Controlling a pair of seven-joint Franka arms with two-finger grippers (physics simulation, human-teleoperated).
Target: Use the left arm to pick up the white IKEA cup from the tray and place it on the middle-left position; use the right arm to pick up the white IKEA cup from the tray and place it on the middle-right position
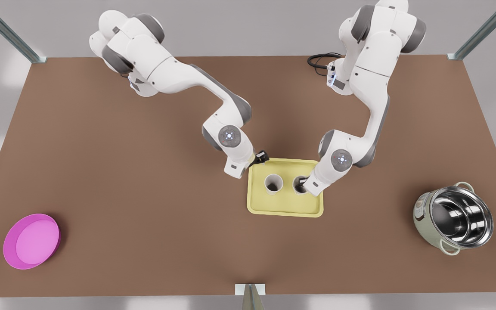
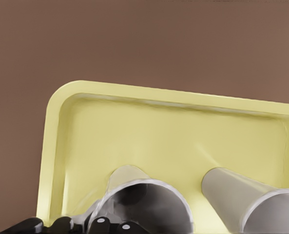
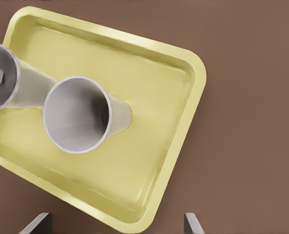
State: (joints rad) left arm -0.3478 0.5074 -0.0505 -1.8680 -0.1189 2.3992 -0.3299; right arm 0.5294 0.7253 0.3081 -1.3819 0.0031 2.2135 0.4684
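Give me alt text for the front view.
Two white arms reach over a yellow tray holding two white cups on a brown table: the left hand, on the front view's right, is down at one cup; the right hand hovers open by the tray's far corner. A magenta dish and steel pot sit near opposite ends.

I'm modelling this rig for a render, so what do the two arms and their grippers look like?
Both are glossy white shells with grey joint bands; each has a round grey wrist cap with a small blue-white light. The left gripper, at a cup on the tray, and the right gripper, by the tray's far edge, are black. A black cable loops behind the left arm.
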